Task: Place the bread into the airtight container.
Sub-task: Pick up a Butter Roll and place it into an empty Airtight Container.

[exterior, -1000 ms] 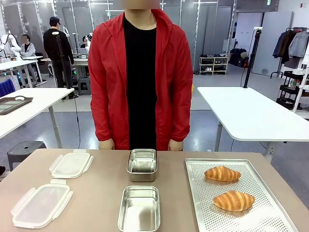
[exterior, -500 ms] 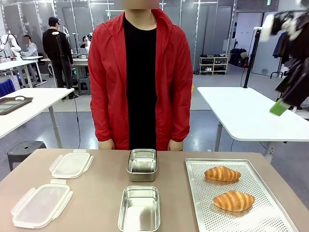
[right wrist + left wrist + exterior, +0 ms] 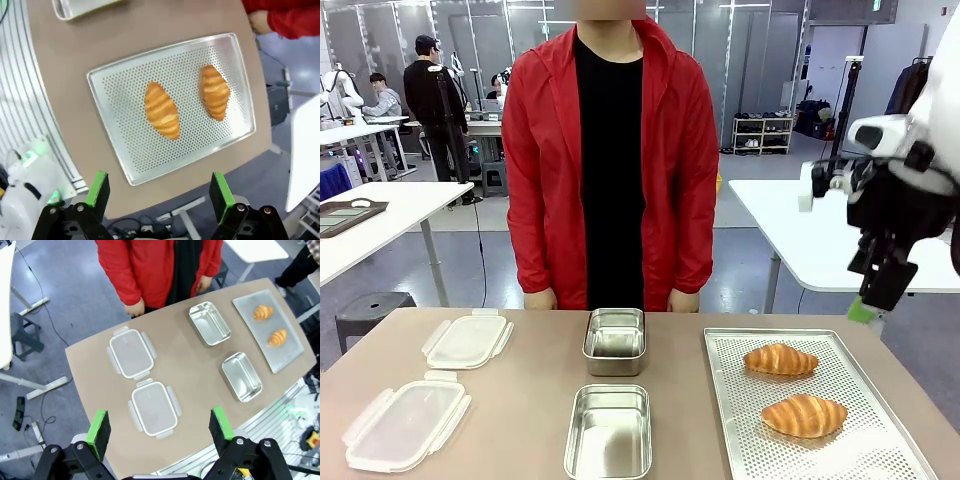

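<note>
Bread: two croissants, both lying on a perforated metal tray on the right side of the bench. The near croissant and far croissant sat apart, not touching. Neither was in a container.

Two open metal containers stood mid-bench in a line, both empty: the far container by the person's edge, the near container closer to the robot. They were just left of the tray. Two clear plastic lids lay flat on the left, the far lid and the near lid.

The right tool hung in the air above the tray, well clear of the bread. Its green pads were spread wide with nothing between them. In its wrist view both croissants lay below it.

The left tool was high over the bench, pads wide apart too, holding nothing.

A person in a red jacket stood at the far edge. Their hands were down at the bench edge, touching none of the items.
</note>
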`<action>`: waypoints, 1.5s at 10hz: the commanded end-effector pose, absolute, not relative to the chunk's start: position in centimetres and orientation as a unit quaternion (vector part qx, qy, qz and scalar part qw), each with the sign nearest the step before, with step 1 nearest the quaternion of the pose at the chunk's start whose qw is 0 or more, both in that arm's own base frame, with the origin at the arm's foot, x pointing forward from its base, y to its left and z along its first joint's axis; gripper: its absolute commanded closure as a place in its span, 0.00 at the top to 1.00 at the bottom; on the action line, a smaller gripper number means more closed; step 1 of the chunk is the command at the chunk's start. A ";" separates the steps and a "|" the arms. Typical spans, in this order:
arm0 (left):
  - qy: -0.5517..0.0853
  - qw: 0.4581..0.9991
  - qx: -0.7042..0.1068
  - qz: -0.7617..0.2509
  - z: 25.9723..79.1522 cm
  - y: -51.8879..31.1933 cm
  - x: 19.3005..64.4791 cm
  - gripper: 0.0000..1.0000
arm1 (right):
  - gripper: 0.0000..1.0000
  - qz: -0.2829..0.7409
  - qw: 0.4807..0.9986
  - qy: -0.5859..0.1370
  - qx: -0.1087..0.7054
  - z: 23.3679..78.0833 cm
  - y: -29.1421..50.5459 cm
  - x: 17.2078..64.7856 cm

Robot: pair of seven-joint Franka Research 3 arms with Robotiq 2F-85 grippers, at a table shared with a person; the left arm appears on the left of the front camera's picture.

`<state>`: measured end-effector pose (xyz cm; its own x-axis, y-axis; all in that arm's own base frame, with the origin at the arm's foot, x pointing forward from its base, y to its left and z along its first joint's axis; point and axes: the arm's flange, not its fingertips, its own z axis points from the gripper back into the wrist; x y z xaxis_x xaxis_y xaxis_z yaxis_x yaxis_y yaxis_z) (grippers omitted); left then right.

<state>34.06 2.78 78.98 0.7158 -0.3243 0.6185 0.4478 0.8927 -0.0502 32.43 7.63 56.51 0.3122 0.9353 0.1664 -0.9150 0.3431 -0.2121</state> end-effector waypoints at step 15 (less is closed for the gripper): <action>-0.314 0.920 -0.100 -0.211 79.0 2.7 33.9 1.00 | 1.00 0.664 0.745 -0.052 -0.025 34.0 6.8 42.5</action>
